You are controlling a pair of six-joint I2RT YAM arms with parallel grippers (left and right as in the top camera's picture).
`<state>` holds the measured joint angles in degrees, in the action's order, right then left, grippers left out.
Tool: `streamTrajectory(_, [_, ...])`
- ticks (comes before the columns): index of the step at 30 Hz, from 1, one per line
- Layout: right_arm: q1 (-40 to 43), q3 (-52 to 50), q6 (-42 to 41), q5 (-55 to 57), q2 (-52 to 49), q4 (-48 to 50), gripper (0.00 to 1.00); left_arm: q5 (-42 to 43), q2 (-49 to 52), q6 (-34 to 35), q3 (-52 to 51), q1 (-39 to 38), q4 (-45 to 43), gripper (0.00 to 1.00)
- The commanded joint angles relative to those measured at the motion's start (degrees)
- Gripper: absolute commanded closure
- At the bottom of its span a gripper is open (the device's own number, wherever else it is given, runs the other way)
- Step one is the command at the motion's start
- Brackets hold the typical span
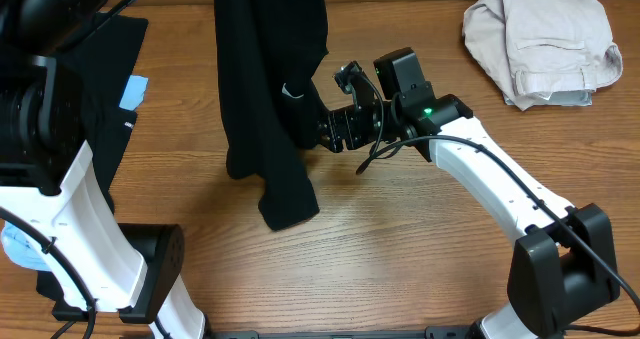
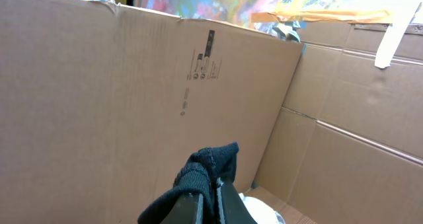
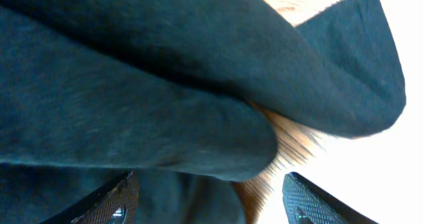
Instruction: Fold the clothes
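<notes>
Hanging black garment, left fingers clenched on it, right fingers spread apart.

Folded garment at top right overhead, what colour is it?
Beige folded garment, clearest in overhead view.

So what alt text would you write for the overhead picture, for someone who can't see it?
A black garment hangs down from the top edge over a wooden table, its lower end hanging above the wood. The right gripper reaches in at its side, and a crumpled beige garment lies in the picture's top right corner.
</notes>
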<state>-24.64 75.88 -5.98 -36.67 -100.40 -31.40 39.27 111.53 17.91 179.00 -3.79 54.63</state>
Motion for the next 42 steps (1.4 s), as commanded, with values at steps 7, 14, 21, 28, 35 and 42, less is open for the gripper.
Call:
streamTrajectory(7, [-4.5,1.3,-0.1,-2.4,-4.0,8.2,0.42,1.3,-1.6,0.6,1.0,-0.3,-0.7,0.96])
streamTrajectory(14, [-2.9,1.3,-1.6,3.4,-4.0,11.4,0.93,1.3,-1.7,1.0,1.0,-0.3,-0.5,0.96])
streamTrajectory(21, [1.9,1.4,-2.2,2.4,-4.0,11.3,0.96,1.2,-1.7,1.0,1.0,-0.3,-0.5,0.96])
streamTrajectory(28, [1.7,1.3,-2.2,-1.0,-4.0,10.7,0.73,1.2,-1.7,1.0,1.0,-0.3,-0.5,0.96])
streamTrajectory(35, [-1.4,1.3,-2.2,-2.7,-5.4,10.1,0.34,1.2,-1.7,1.0,1.0,-0.3,-0.3,0.96])
streamTrajectory(42, [-4.2,1.3,-4.9,-3.6,-8.8,14.6,0.34,1.3,-1.7,1.0,1.0,-0.3,1.0,0.96])
